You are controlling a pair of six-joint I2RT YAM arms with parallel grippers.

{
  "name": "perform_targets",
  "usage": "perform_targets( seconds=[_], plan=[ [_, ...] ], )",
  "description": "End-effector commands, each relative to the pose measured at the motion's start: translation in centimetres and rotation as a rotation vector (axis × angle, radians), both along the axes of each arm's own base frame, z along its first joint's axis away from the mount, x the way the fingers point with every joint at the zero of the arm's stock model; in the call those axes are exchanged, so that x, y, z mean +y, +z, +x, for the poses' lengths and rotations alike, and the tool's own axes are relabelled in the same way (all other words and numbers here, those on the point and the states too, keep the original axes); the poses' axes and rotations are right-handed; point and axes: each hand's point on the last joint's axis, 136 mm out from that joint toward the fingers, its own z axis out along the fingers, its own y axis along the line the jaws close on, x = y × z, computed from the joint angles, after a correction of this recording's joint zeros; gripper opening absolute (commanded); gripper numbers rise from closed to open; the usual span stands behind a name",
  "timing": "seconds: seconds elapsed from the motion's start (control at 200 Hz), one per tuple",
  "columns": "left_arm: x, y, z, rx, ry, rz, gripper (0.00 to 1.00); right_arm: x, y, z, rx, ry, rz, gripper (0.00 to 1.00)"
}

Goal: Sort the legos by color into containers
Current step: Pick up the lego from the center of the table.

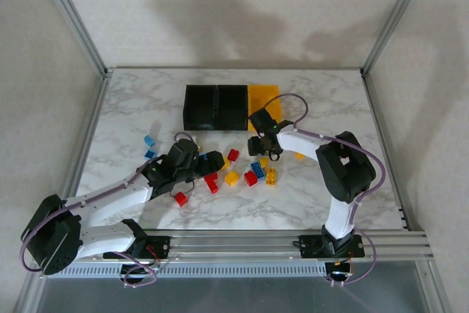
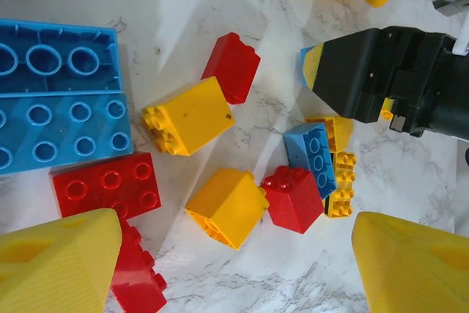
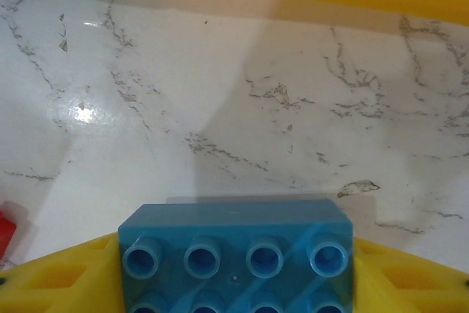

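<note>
Grasp step: right gripper [image 3: 234, 280] pinches blue studded plastic brick [image 3: 234, 243], left gripper [image 2: 234, 262] spread over loose brick pile [image 2: 227, 207]; next, likely carry to black plastic bin [image 1: 233, 108] at eleven o'clock.

Light: bright, even | shadows: soft, on back wall [image 1: 220, 5] | glare: spot on table [image 3: 82, 113] | focus: sharp
</note>
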Motion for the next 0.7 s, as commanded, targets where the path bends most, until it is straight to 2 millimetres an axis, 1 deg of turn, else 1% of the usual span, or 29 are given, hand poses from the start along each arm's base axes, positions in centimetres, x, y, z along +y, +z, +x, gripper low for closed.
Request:
perform_targets(
  seconds=[0.0,0.2,0.27,0.461,0.696],
  plan=[
    [-0.9,1.8,0.9,-0.041,-0.006,-0.023,0.82,0.3,2.7,0.3,-0.047,-0.001,0.011,0.55],
    [-1.0,2.6,1.5,-0.063,0.006,-0.027,0.82,0.1,4.7,0.4,-0.078,-0.017,0.04,0.54],
    [-1.0,2.7,1.6,-0.065,0.008,-0.026,0.82,-0.1,4.8,0.5,-0.08,-0.025,0.047,0.55],
    [-1.2,2.7,1.7,-0.064,0.008,-0.031,0.82,-1.3,3.4,1.2,-0.059,-0.082,0.056,0.54],
    [-0.8,2.8,1.5,-0.067,0.016,-0.032,0.82,-1.4,1.3,1.5,-0.03,-0.104,0.053,0.54]
  ],
)
